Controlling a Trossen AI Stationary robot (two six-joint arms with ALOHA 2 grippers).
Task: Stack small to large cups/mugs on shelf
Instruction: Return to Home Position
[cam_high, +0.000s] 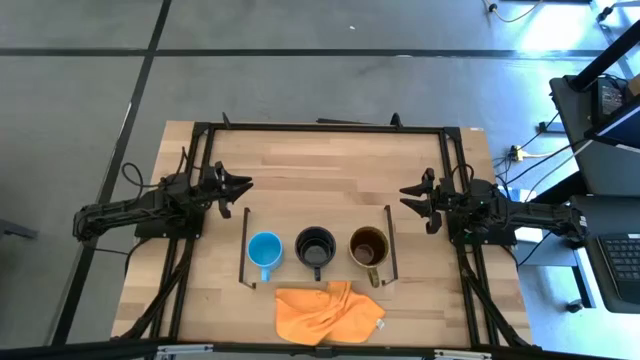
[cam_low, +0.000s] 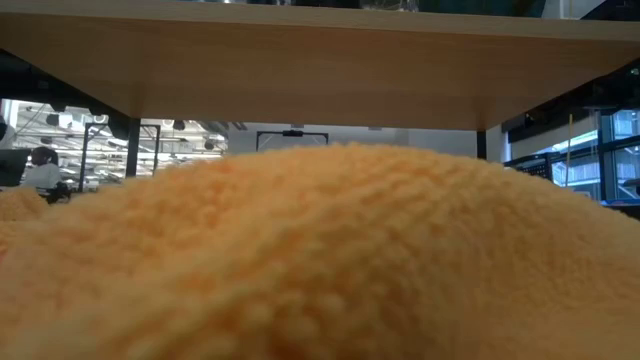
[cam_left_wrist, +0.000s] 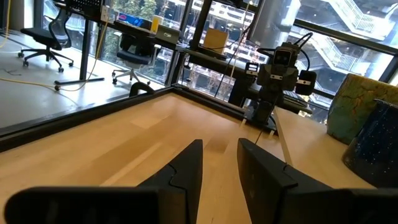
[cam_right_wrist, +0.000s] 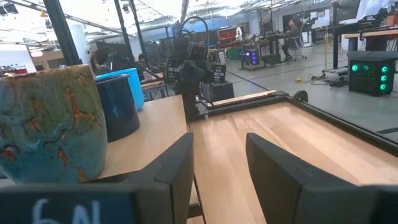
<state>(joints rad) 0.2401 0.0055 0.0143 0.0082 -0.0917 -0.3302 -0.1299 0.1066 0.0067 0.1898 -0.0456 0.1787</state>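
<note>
Three mugs stand in a row on the shelf (cam_high: 290, 222), side by side on their bases: a small light-blue one (cam_high: 265, 250) at the left, a black one (cam_high: 315, 246) in the middle, and an olive-brown glazed one (cam_high: 368, 246) at the right. My left gripper (cam_high: 238, 187) is open and empty, off the shelf's far left corner. My right gripper (cam_high: 410, 195) is open and empty, off its far right corner. The right wrist view shows the glazed mug (cam_right_wrist: 50, 124), the black mug (cam_right_wrist: 118, 106) and the light-blue mug (cam_right_wrist: 130, 78) in line.
A crumpled orange cloth (cam_high: 328, 312) lies on the table in front of the shelf, near the table's near edge. It fills the low view (cam_low: 320, 260) under the shelf board (cam_low: 320, 70). A black frame (cam_high: 320, 128) runs round the table's edges.
</note>
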